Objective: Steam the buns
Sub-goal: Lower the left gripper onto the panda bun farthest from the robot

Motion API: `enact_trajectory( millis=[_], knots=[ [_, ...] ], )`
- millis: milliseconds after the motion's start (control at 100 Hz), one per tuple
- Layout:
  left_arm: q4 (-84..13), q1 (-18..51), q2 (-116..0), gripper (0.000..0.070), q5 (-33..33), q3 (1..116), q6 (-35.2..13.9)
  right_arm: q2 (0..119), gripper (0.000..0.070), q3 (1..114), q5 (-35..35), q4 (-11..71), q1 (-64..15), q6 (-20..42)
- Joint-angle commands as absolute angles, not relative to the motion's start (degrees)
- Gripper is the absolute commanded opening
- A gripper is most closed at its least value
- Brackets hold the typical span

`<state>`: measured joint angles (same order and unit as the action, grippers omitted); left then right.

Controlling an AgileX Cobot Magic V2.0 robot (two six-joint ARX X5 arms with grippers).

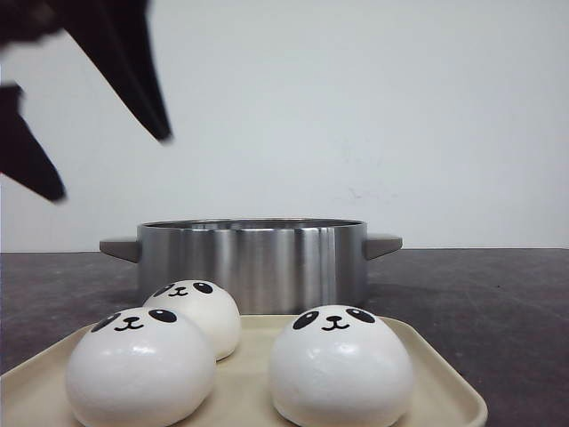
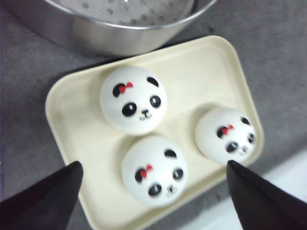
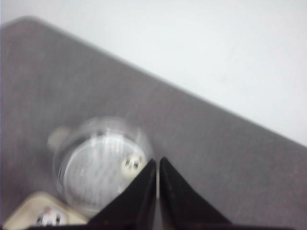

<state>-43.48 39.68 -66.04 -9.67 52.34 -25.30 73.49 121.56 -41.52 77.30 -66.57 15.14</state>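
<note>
Nearest the camera sits a pale cream plastic tray (image 1: 444, 378) with rounded corners, and on it rest three shiny white round buns with black panda faces (image 2: 153, 170). Two buns sit close together on the robot's left side of the tray, one behind the other and nearly touching, and the third sits apart on the right. The left pincer (image 2: 153, 184) hangs above the tray with its two black tips spread wide and nothing in them. From the left wrist view, the front left bun lies between those tips and below them, so a drop down looks like the way to reach it. The left arm is the nearer one. The bun behind it sits very close and could get bumped. Just behind the tray stands a round silver metal steamer pot (image 1: 253, 258) with two small side handles on the dark grey tabletop (image 1: 498, 294). In the right wrist view a fourth bun lies inside the pot on a plate full of holes. The right pincer (image 3: 157, 167) floats high above, tips pressed together, holding nothing.
</note>
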Motion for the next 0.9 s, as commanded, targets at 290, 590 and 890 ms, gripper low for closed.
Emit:
enact_trajectory(
  millis=[290, 590, 890],
  knots=[
    [-35.97, 40.42, -82.08, 0.0585, -8.27, 53.08, -26.06, 66.83, 0.0001, 122.17, -46.15, 81.62, -74.39, 22.65],
    [-29.69, 40.4, -89.08, 0.0509, -6.5, 53.08, -26.22, 66.63, 0.0001, 121.91, -46.61, 81.62, -74.52, 22.52],
    [-29.61, 40.4, -91.37, 0.0015, -5.98, 53.12, -26.24, 66.57, 0.0001, 118.43, -46.63, 81.62, -74.52, 23.18]
  ],
)
